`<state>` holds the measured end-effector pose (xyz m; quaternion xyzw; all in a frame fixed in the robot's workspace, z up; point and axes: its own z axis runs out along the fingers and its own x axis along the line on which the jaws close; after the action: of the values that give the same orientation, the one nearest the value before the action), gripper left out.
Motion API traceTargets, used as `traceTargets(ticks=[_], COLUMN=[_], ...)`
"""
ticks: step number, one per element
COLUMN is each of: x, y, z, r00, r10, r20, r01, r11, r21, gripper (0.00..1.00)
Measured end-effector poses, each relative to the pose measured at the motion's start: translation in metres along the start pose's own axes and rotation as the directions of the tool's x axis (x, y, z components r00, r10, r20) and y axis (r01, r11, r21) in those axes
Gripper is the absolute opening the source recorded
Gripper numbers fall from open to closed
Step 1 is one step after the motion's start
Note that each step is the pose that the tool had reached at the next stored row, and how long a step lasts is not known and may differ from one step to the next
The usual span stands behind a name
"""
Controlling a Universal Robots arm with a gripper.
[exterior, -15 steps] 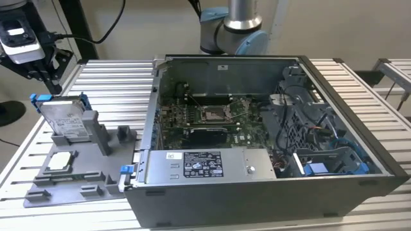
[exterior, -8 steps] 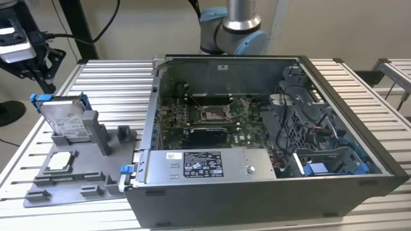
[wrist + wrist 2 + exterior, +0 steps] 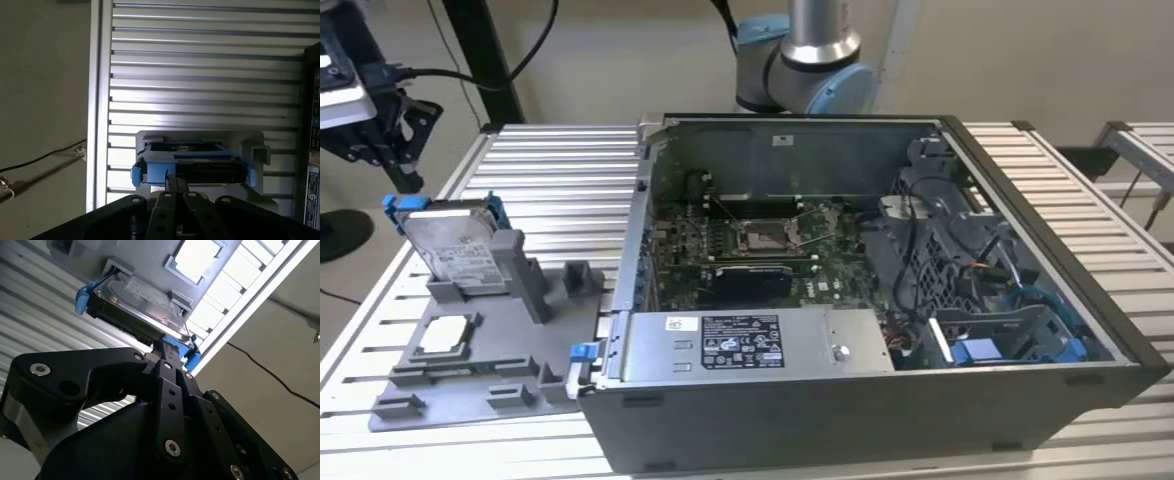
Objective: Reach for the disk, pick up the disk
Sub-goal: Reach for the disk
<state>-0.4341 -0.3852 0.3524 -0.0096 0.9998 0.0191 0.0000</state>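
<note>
Disk (image 3: pixel 460 248) stands on edge, tilted, in grey stand (image 3: pixel 523 278) at the exterior view's left, beside the case (image 3: pixel 854 400). Gripper (image 3: pixel 176 181) close above it, fingers pressed together, holding nothing. Disk lies dead ahead of the fingertips, its top edge crosswise to the reach.

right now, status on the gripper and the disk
Gripper shut, empty. Disk stands tilted in grey holder, untouched, gripper short of it. Nothing seen between them.
</note>
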Motion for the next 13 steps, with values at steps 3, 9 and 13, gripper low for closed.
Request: traceTargets(ticks=[3,9,13], x=[0.0019,0.0024,0.0025], y=[0.0004,0.0004,0.0004], z=[0.0000,0.0000,0.0000], r00=[1.0000,1.0000,1.0000], r10=[0.000,0.000,-0.005], r20=[0.0000,0.0000,-0.0002], r01=[0.000,0.000,0.005], r11=[1.0000,1.0000,1.0000], r21=[-0.0001,0.0000,0.0000], gripper=[0.00,0.00,0.00])
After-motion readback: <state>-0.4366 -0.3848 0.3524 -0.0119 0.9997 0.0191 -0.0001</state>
